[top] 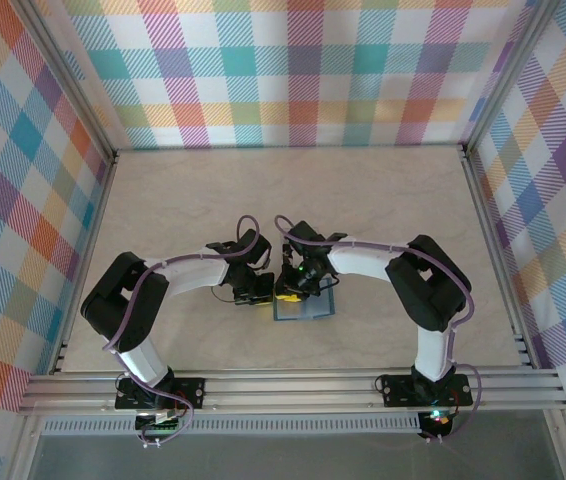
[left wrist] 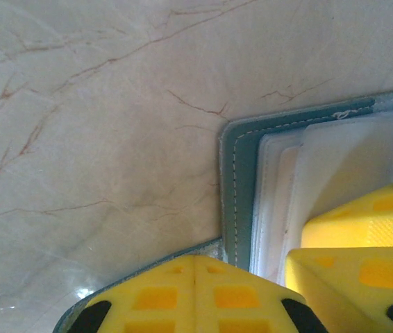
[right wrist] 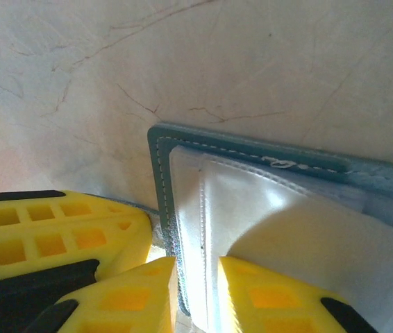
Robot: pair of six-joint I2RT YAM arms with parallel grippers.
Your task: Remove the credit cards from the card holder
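The card holder [top: 304,309], a teal wallet, lies open on the marble table near the front edge. Its stitched teal border [right wrist: 160,173] frames pale, shiny inner pockets [right wrist: 252,208]. My left gripper [left wrist: 195,267] is shut, its tips down at the middle of the holder's left side beside the stitched edge [left wrist: 240,187]. My right gripper [right wrist: 196,284] is open by a narrow gap, and the holder's left edge and a pale pocket strip lie between its fingers. From above, both grippers [top: 263,296] [top: 293,290] meet at the holder's left side. The credit cards are hidden.
The marble tabletop [top: 293,190] stretches beyond the holder to the checked back wall [top: 293,70]. Aluminium rails [top: 293,385] run along the front, and checked side walls [top: 23,200] close the sides. My right gripper's yellow fingers [left wrist: 363,250] crowd the pockets in the left wrist view.
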